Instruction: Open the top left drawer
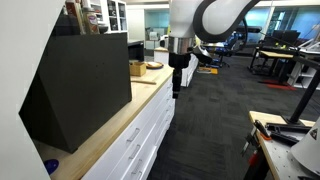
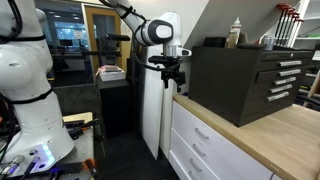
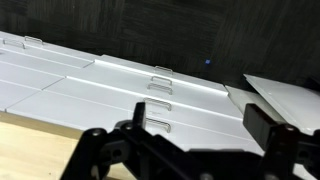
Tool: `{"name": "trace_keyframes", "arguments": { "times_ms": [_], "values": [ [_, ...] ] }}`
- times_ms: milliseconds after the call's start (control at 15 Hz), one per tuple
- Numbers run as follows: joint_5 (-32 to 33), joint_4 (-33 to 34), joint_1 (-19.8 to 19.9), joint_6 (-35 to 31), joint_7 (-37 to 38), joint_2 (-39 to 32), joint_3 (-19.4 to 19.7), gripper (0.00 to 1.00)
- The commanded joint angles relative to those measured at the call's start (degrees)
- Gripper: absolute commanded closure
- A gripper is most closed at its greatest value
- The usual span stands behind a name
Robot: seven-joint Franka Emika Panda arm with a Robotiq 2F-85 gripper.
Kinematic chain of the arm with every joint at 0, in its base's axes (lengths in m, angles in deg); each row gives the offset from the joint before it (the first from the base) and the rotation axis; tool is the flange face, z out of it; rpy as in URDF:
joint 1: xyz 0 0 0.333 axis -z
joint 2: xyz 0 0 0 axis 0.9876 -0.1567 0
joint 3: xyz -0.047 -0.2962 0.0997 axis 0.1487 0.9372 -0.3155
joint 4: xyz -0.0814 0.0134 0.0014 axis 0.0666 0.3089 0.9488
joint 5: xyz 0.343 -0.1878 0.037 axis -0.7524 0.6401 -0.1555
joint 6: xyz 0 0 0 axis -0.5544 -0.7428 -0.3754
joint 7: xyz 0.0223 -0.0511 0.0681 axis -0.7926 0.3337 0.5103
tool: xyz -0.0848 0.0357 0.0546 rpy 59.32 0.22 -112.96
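The top left drawer point(image 2: 203, 131) is a shallow white front with a slim silver bar handle, just under the wooden countertop point(image 2: 270, 130). It also shows in an exterior view point(image 1: 151, 111) and in the wrist view point(image 3: 190, 127), where its handle lies between my fingers. My gripper point(image 3: 200, 113) is open and empty. In both exterior views my gripper point(image 1: 177, 82) point(image 2: 172, 76) hangs fingers down beside the counter's end, above the drawer fronts and touching nothing.
A large black tool cabinet point(image 1: 85, 85) stands on the counter, also seen in an exterior view point(image 2: 245, 80). Taller white drawer fronts point(image 2: 195, 160) with like handles sit below. A cardboard box point(image 1: 137, 68) is at the counter's far end. Dark carpet point(image 1: 215, 130) lies in front.
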Motion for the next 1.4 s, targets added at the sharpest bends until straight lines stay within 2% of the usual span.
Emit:
{"name": "trace_keyframes", "arguments": {
  "times_ms": [0, 200, 267, 467, 867, 1333],
  "values": [
    [0.53, 7.04, 0.43, -0.43, -6.07, -7.65, 0.75, 0.0],
    [-1.0, 11.89, 1.55, 1.44, -12.1, -10.85, 0.47, 0.0],
    [-0.07, 8.3, 0.78, 0.07, -8.16, -8.69, 0.51, 0.0],
    [-0.16, 11.0, 1.34, 0.17, -10.37, -10.79, 0.44, 0.0],
    [0.26, 11.3, 1.68, -0.64, -12.29, -11.81, 0.44, 0.0],
    [6.96, 11.34, 2.75, -4.02, -20.43, -16.61, 1.06, 0.0]
  ]
}}
